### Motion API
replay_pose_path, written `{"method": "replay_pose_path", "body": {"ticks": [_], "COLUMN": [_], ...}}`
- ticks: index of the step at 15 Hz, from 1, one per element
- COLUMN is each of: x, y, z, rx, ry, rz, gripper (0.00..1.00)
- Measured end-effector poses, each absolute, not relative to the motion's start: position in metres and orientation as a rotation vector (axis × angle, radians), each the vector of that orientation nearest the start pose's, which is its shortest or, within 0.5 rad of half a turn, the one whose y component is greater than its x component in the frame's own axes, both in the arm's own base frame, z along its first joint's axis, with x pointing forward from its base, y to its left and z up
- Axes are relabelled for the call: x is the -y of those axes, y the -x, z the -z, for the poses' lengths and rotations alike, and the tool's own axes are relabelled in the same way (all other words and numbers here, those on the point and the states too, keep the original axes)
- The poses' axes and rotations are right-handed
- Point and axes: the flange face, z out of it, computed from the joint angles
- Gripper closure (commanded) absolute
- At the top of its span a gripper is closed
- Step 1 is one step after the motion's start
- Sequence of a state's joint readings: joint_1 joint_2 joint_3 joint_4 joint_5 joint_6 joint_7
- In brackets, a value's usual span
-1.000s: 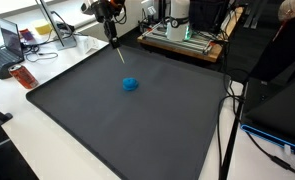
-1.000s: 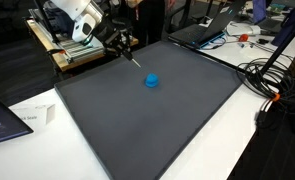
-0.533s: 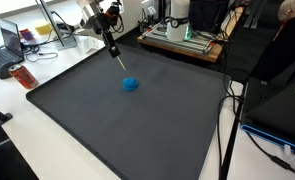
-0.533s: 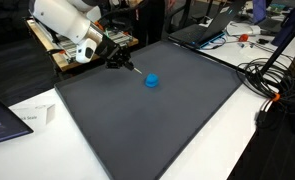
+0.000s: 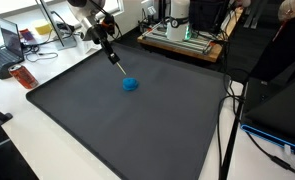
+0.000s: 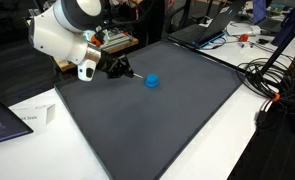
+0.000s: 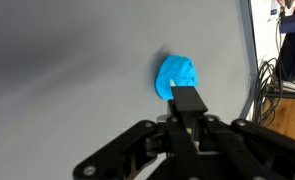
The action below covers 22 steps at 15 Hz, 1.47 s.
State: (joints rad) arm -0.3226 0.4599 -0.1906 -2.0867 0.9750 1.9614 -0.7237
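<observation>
A small blue lump (image 5: 130, 84) lies on the dark grey mat (image 5: 137, 125) and also shows in the exterior view from the far side (image 6: 152, 81). My gripper (image 5: 106, 36) is shut on a thin pale stick (image 5: 116, 60) that slants down toward the lump. In an exterior view the gripper (image 6: 114, 67) hangs low over the mat, with the stick's tip (image 6: 136, 75) just short of the lump. In the wrist view the stick's end (image 7: 188, 98) juts out from the shut gripper (image 7: 187, 128) and overlaps the near edge of the blue lump (image 7: 176, 74). Whether the two touch is unclear.
Laptops (image 5: 7, 45) and clutter sit beyond the mat's far edge, and a machine on a wooden board (image 5: 184, 35) stands at its back corner. Cables (image 6: 272, 75) trail beside the mat. A paper sheet (image 6: 32, 118) lies near one corner.
The arm has come down and swung toward the blue lump. The stick's tip has moved from well behind the lump to right next to it. The jaws stay shut.
</observation>
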Motion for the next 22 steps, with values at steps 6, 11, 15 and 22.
{"method": "replay_pose_path", "body": {"ticks": [6,11,15,22], "x": [0.226,0.23,0.226,0.213], "y": [-0.504,-0.51,-0.517,-0.529], "z": [-0.165,-0.158,-0.155,-0.149], "rx": [-0.53,-0.526,-0.508,-0.471], "ry": [2.175,2.151,2.143,2.126], "rz": [-0.042,-0.052,-0.062,-0.09], "gripper": [0.97,0.97,0.97,0.97]}}
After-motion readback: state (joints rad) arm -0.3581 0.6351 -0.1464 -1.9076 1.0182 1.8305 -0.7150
